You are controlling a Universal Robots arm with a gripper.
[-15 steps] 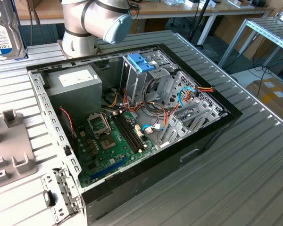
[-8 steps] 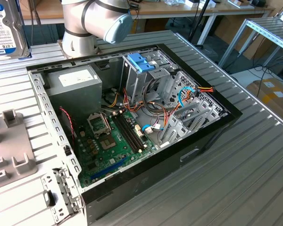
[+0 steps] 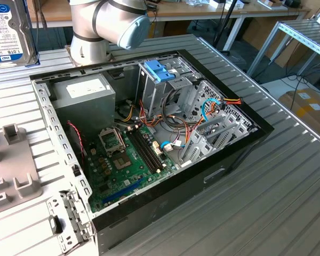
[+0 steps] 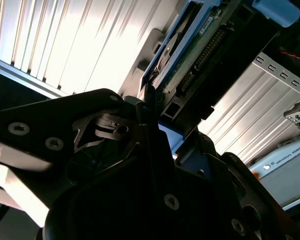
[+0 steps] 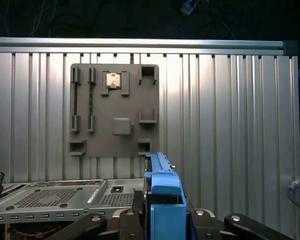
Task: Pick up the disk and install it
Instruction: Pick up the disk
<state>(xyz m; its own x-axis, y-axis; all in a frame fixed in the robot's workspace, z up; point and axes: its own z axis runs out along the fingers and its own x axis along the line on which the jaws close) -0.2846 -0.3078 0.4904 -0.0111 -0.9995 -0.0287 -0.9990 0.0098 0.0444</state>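
Note:
The disk hangs high at the exterior view's far left, above the ribbed table, its white barcode label facing the camera. In the second wrist view the disk shows its green board, connector edge and blue rails, and my gripper is shut on it with dark fingers pressed against its sides. In the first wrist view the disk's blue rail stands edge-on between the black gripper parts.
The open computer case lies on the table, with a motherboard, grey power-supply box and a metal drive cage topped by a light-blue bracket. A grey fixture plate lies on the ribbed table. The arm's base stands behind the case.

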